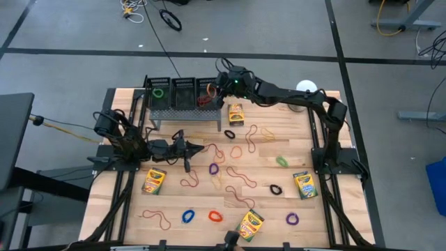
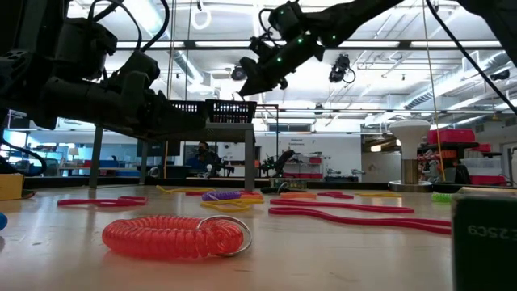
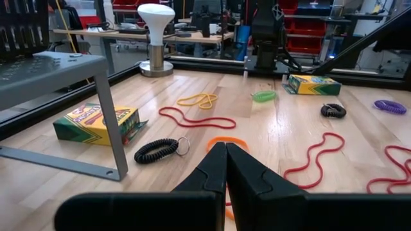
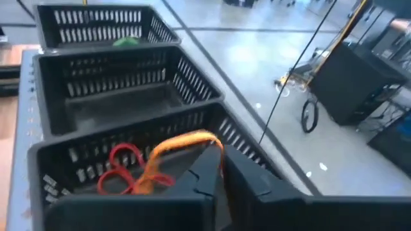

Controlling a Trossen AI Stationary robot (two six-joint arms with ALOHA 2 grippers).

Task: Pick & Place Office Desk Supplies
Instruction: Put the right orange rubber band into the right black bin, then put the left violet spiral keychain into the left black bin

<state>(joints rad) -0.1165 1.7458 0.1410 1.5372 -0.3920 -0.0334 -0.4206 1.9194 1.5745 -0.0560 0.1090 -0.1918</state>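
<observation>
Loose rubber bands [image 1: 235, 150] of many colours and several crayon boxes [image 1: 236, 113] lie on the wooden table. Three black baskets stand in a row on a grey rack [image 1: 182, 111] at the far edge. My right gripper [image 4: 221, 160] hovers over the right-hand basket [image 4: 77, 168], shut on an orange rubber band [image 4: 168, 149]. Red bands [image 4: 122, 165] lie inside that basket, and a green one [image 4: 126, 42] lies in the farthest basket. My left gripper [image 3: 226, 154] waits shut and level, low over the table's left part, with an orange band [image 3: 226, 140] on the wood just beyond its tips. My right gripper pinches one end of the orange rubber band's loop [image 4: 212, 140] at its fingertips, which slant down over the basket from the table's right side. The rest of the loop hangs slack below the fingers, down into the basket and onto the red bands.
A white ball on a metal base [image 1: 305, 88] stands at the far right. The rack's leg [image 3: 109, 122] stands close to my left gripper, with a black coil band [image 3: 156, 151] and a crayon box [image 3: 95, 123] beside it. Bands dot the table's middle and near part.
</observation>
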